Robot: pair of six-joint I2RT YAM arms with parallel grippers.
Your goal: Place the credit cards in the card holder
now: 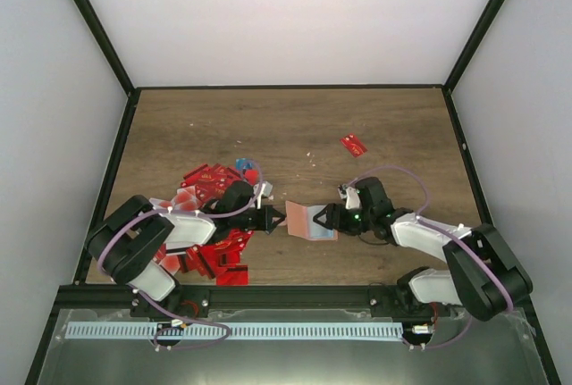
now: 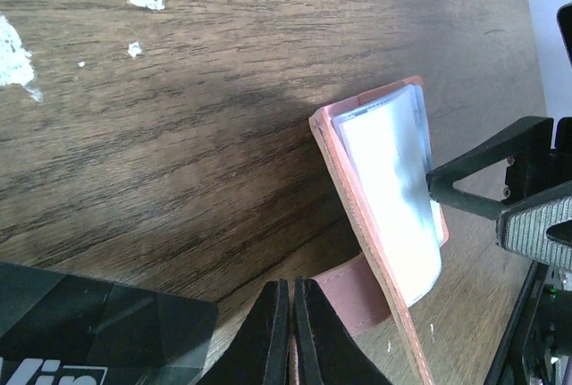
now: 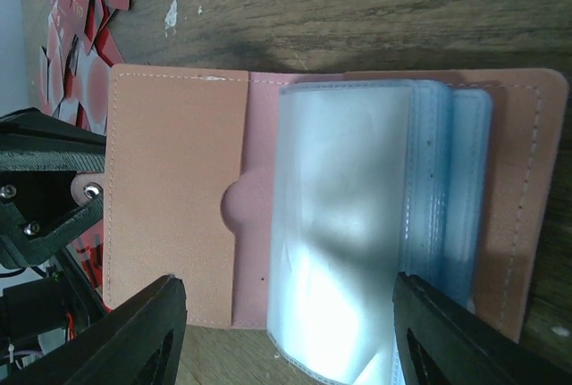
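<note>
The card holder (image 1: 308,221) lies open between both grippers, salmon-tan outside with light blue clear sleeves (image 3: 357,224) and a pink inside. In the left wrist view it (image 2: 366,224) stands tilted on edge. My left gripper (image 1: 275,219) is shut on the holder's pink strap (image 2: 357,291), which runs in between the fingertips (image 2: 268,313). My right gripper (image 1: 329,217) is part open, its fingers (image 3: 152,331) spread on either side of the sleeves at the holder's near edge, holding nothing. Red credit cards (image 1: 210,184) lie in a heap by the left arm.
One red card (image 1: 354,144) lies alone at the back right. More red cards (image 1: 222,255) lie by the left arm's base. A dark card (image 2: 89,322) lies beside the left fingers. Dark frame rails (image 1: 107,171) border the wooden table.
</note>
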